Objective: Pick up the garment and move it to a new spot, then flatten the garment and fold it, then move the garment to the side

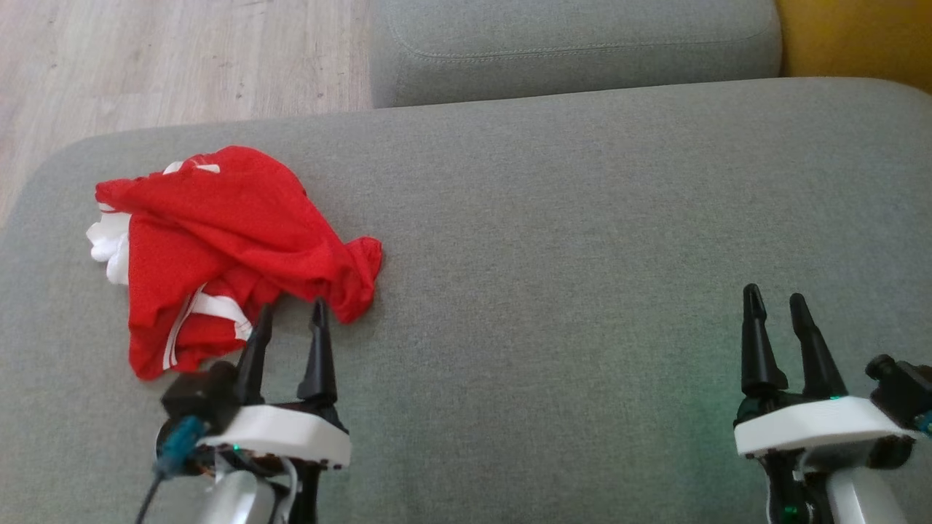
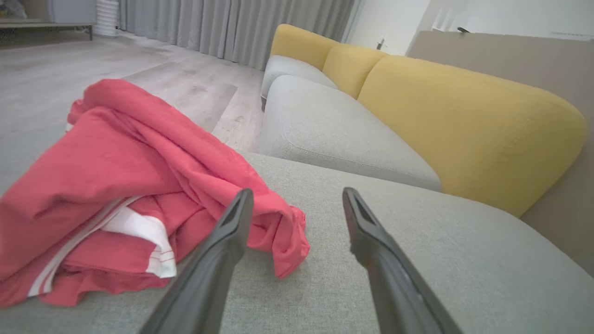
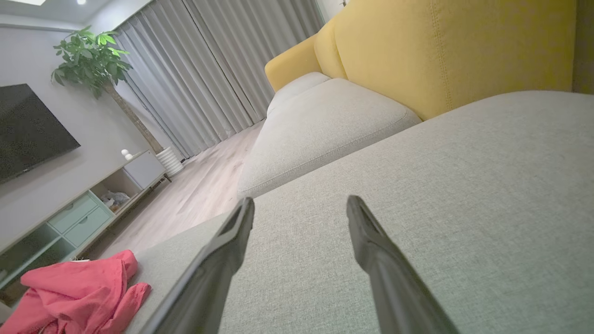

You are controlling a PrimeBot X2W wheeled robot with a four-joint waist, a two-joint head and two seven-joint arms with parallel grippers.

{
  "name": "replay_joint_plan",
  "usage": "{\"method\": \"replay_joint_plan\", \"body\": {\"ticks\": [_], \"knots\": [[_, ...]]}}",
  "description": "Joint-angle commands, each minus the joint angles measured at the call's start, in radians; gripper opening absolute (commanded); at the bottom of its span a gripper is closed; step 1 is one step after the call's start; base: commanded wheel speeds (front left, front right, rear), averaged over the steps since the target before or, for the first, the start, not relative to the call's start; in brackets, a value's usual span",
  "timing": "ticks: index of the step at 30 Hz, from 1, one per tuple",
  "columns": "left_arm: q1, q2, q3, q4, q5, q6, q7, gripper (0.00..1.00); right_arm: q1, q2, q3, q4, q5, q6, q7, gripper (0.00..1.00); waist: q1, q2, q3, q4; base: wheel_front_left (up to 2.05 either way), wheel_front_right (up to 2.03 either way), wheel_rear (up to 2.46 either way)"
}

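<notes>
Garment (image 1: 218, 240) crumpled; left tool (image 1: 291, 307) (fingers spread) points at its edge.

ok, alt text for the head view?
A crumpled red garment with white stripes lies at the left of a grey sofa seat cushion. The open left gripper points at its near edge; the open right gripper is over bare cushion at lower right.

Premises present as a domestic living room. Noted: grey sofa seat (image 1: 582, 218) with yellow back cushions (image 2: 464, 130), wall-mounted television (image 3: 28, 130), low media cabinet (image 3: 139, 169) (pale green drawers (image 3: 76, 215)), potted plant (image 3: 93, 55), full-length grey curtains (image 3: 209, 69), wood-plank floor (image 1: 145, 58).
</notes>
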Motion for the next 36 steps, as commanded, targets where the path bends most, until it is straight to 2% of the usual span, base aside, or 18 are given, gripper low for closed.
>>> {"method": "replay_joint_plan", "body": {"ticks": [1, 8, 28, 31, 36], "knots": [[-0.056, 0.019, 0.011, -0.029, 0.027, 0.007, -0.015, 1.00, -0.044, -0.009, 0.017, -0.044, -0.028, 0.000, -0.017, 1.00, -0.0001, 0.0000, 0.000, 0.000, 0.00, 0.00, 0.00], [-0.095, 0.060, -0.089, 0.033, 0.143, 0.033, -0.038, 1.00, -0.044, -0.010, 0.030, -0.053, -0.173, -0.001, -0.041, 1.00, -0.0001, 0.0000, 0.003, -0.006, 0.00, 0.00, 0.00], [-0.204, 0.104, -0.301, 0.112, 0.416, 0.135, -0.098, 1.00, -0.050, -0.012, 0.061, -0.090, -0.520, -0.001, -0.100, 1.00, -0.0001, 0.0000, 0.023, -0.003, 0.00, 0.00, 0.00], [-0.205, 0.100, -0.305, 0.094, 0.411, 0.153, -0.107, 1.00, -0.049, -0.012, 0.064, -0.098, -0.541, -0.001, -0.108, 1.00, -0.0001, 0.0000, 0.024, -0.001, 0.00, 0.00, 0.00], [-0.173, 0.079, -0.249, 0.028, 0.327, 0.163, -0.122, 1.00, -0.044, -0.012, 0.050, -0.092, -0.478, -0.001, -0.123, 1.00, -0.0001, 0.0000, 0.025, 0.000, 0.00, 0.00, 0.00]]}}
